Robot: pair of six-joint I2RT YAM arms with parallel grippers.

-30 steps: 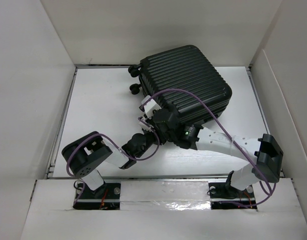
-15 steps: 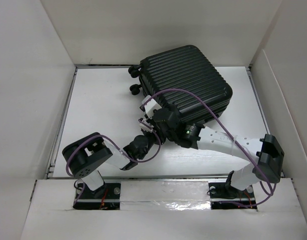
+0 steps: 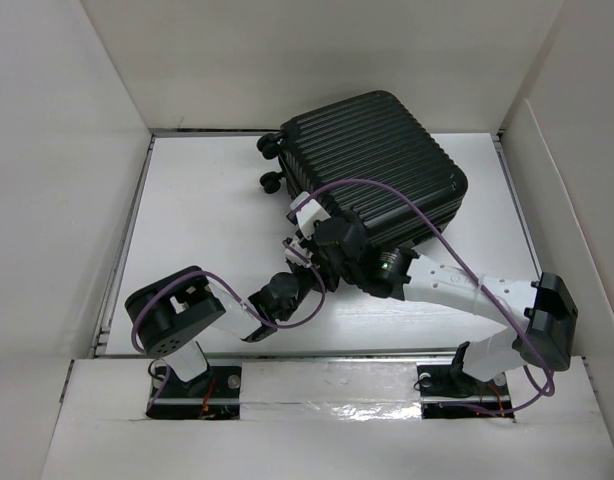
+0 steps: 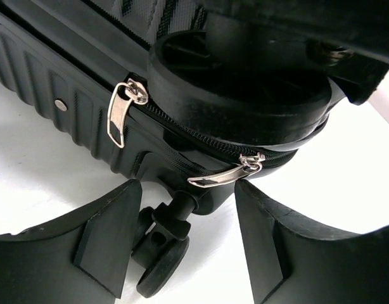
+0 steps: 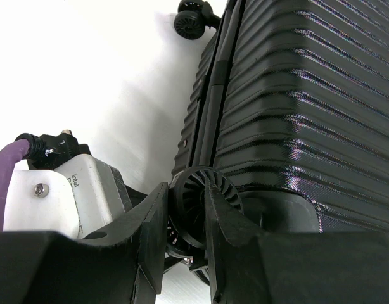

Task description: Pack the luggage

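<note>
Zipping stage, apparently: right tool (image 5: 185,193) gripped a wheel (image 5: 193,180) of the black ribbed hard-shell suitcase (image 5: 302,95); left tool (image 4: 187,189), wide, needed the silver zip pull (image 4: 221,177).

White table (image 3: 207,230), plain white walls (image 3: 287,60)

A white surface (image 3: 207,230) is enclosed by white walls (image 3: 287,60) on three sides. On it the black luggage (image 3: 387,150) is laid flat, toward the far right, with its wheels (image 3: 270,180) turned to the left.
</note>
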